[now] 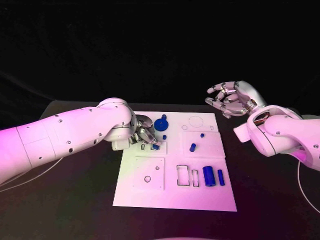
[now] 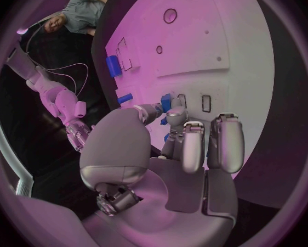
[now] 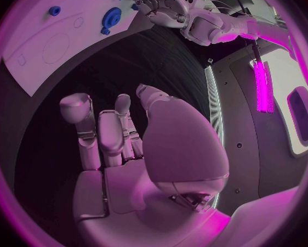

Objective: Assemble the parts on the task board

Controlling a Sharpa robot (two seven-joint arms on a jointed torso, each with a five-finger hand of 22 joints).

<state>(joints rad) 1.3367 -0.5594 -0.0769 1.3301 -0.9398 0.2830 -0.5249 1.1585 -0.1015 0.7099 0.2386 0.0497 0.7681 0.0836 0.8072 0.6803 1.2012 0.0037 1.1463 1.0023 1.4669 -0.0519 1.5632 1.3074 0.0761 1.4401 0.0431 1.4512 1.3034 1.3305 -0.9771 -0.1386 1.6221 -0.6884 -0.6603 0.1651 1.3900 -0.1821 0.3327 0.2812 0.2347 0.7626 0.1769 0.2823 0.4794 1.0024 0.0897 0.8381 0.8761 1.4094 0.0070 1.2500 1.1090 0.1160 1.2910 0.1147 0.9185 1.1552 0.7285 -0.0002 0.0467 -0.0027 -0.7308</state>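
1. Head view: the silver left hand [image 1: 142, 136] is pinching a small blue plastic part [image 1: 155, 146] at the flat white rectangular task board [image 1: 131, 192], near its far-left recesses. A round blue gear-like part [image 1: 162, 123], a short blue peg [image 1: 192, 147] and two blue cylinders [image 1: 213, 176] are lying loose, so most assembly seems left. The silver right hand [image 1: 228, 99] is hovering beside the board over the black counter [image 1: 81, 195], fingers loosely curled, holding nothing.

2. Left wrist view: fingertips [image 2: 173, 115] are closing around the blue part above a slot.

3. Right wrist view: the left hand is blocking part of the board.
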